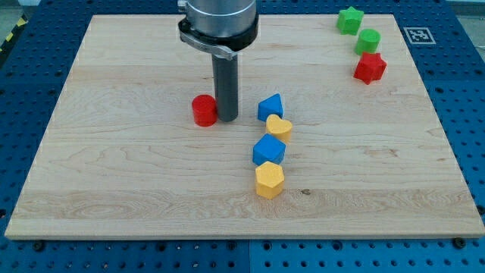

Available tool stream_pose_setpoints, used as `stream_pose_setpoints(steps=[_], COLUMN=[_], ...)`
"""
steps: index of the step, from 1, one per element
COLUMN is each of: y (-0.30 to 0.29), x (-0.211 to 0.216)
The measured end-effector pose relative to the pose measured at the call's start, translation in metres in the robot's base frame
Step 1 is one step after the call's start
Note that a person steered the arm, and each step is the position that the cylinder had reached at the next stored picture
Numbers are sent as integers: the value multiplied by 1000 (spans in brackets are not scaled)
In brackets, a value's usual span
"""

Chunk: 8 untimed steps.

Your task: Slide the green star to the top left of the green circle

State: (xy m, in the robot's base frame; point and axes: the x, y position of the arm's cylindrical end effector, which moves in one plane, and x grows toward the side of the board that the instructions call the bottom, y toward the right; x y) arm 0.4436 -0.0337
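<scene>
Desk (114, 174): pale wood board on a blue perforated base. My tip (228, 119) stood just beside the red circle (204, 110), on its right. Centre column, top to bottom: blue block (270, 107), yellow heart (280, 127), blue block (268, 149), yellow hexagon (269, 180), each touching the next. Top right: green star (350, 20), green circle (368, 41), red star (370, 67), closely grouped.
</scene>
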Motion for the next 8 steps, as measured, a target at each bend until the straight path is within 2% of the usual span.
stream_pose_setpoints(steps=[1,2,5,6,7,8], y=[-14,-1,52,93,173,216], x=[0,-32,-249,-251,-249,-249])
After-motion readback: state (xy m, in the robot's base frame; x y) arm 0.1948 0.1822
